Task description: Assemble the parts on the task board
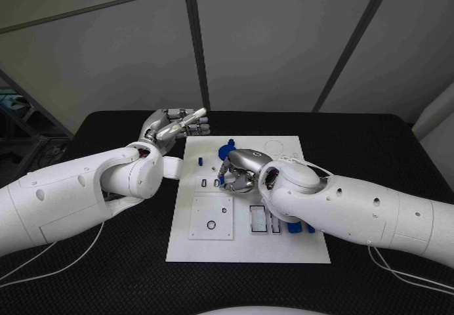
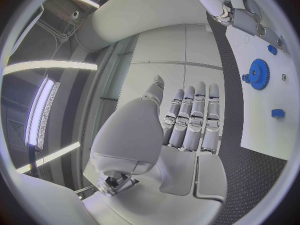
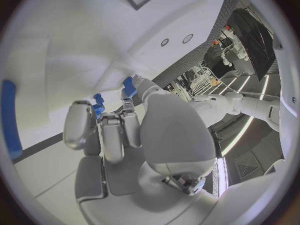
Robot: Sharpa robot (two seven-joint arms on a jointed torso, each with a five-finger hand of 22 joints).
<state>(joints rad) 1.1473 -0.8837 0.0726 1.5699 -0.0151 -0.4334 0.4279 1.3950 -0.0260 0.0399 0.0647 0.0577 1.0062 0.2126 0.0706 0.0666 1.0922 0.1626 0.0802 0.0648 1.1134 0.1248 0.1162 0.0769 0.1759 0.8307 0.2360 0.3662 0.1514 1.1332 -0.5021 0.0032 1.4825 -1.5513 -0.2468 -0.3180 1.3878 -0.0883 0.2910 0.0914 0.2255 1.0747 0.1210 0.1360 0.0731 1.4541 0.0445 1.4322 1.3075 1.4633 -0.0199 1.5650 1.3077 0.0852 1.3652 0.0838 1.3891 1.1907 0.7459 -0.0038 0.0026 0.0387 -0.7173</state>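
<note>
The white task board [image 1: 248, 249] lies in the middle of the black table. A blue gear [image 1: 227, 149] stands near its far edge, and a small blue peg [image 1: 199, 160] is on its left side. My right hand [image 1: 241, 172] is curled down over the board's middle, just in front of the gear. In the right wrist view its thumb and a fingertip [image 3: 128, 102] pinch a small blue part [image 3: 129, 86], and a second blue piece [image 3: 98, 104] is beside them. My left hand [image 1: 175, 125] hovers at the board's far left corner, fingers [image 2: 190, 117] straight, holding nothing. The left wrist view shows the gear [image 2: 258, 74] and a peg [image 2: 278, 113].
A black ring [image 1: 212, 225] lies in a raised panel on the board's near left. Blue pieces [image 1: 295, 228] lie by slots on the near right, partly under my right arm. A long blue bar [image 3: 9, 117] lies on the board. Black table [image 1: 113, 125] surrounds the board.
</note>
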